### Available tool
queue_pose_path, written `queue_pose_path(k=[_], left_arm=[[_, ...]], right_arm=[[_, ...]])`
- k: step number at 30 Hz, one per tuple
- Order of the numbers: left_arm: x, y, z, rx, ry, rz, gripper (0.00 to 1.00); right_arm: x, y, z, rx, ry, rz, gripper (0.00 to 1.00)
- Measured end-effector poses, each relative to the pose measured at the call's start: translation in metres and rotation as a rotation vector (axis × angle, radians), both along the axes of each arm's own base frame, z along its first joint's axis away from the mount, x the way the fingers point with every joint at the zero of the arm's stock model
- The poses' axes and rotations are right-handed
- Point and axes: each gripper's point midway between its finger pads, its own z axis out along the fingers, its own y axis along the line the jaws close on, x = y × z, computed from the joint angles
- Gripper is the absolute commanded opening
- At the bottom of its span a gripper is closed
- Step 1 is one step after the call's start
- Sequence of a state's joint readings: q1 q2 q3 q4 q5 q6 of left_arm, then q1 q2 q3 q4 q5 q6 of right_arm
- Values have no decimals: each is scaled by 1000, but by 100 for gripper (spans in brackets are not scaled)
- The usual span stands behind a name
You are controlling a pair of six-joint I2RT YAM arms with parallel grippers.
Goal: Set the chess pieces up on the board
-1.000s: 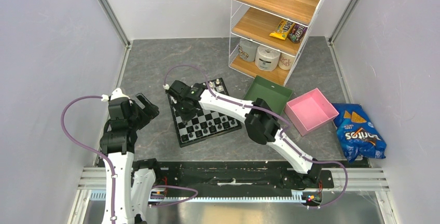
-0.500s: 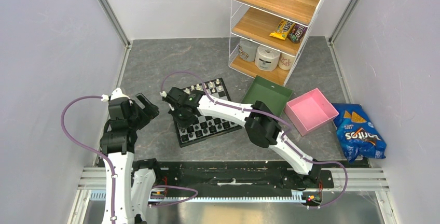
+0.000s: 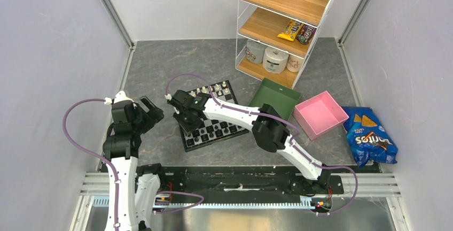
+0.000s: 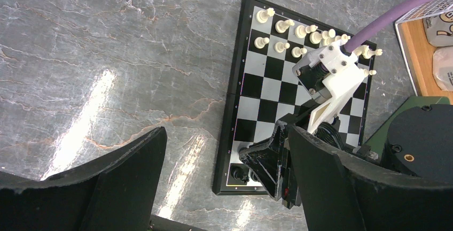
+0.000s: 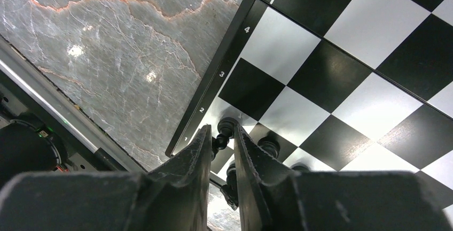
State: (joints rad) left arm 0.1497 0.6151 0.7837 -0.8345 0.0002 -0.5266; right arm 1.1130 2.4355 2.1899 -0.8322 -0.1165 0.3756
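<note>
The board [image 3: 186, 144] lies in the middle of the table, with cream-white chess pieces [image 3: 213, 89] in its far rows and black chess pieces [image 3: 213, 132] in its near rows. My right gripper [image 3: 184, 117] hangs low over the board's near-left corner. In the right wrist view its jaws [image 5: 221, 132] stand slightly parted around a black pawn [image 5: 227, 129], which stands upright on an edge square of the board [image 5: 342, 76]. More black pieces [image 5: 268, 146] stand beside it. My left gripper [image 3: 149, 110] is wide open and empty above bare table left of the board [image 4: 267, 86].
A green tray [image 3: 276, 98] and a pink tray [image 3: 319, 114] lie right of the board. A wire shelf [image 3: 283, 22] with snacks and paper rolls stands behind them. A blue chips bag [image 3: 371, 137] lies at the far right. Walls close in both sides.
The right gripper moved left and nearer to the board's near-left corner, then stopped there. Its jaws have parted a little around the black pawn. The left arm has not moved.
</note>
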Motion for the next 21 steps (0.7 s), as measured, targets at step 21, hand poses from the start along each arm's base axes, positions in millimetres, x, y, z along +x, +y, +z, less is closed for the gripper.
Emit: queue_pose_path(k=[21], left_arm=[[0,0,0,0,-1,2,91]], right_arm=[[4,2,29,52,-21,-2,43]])
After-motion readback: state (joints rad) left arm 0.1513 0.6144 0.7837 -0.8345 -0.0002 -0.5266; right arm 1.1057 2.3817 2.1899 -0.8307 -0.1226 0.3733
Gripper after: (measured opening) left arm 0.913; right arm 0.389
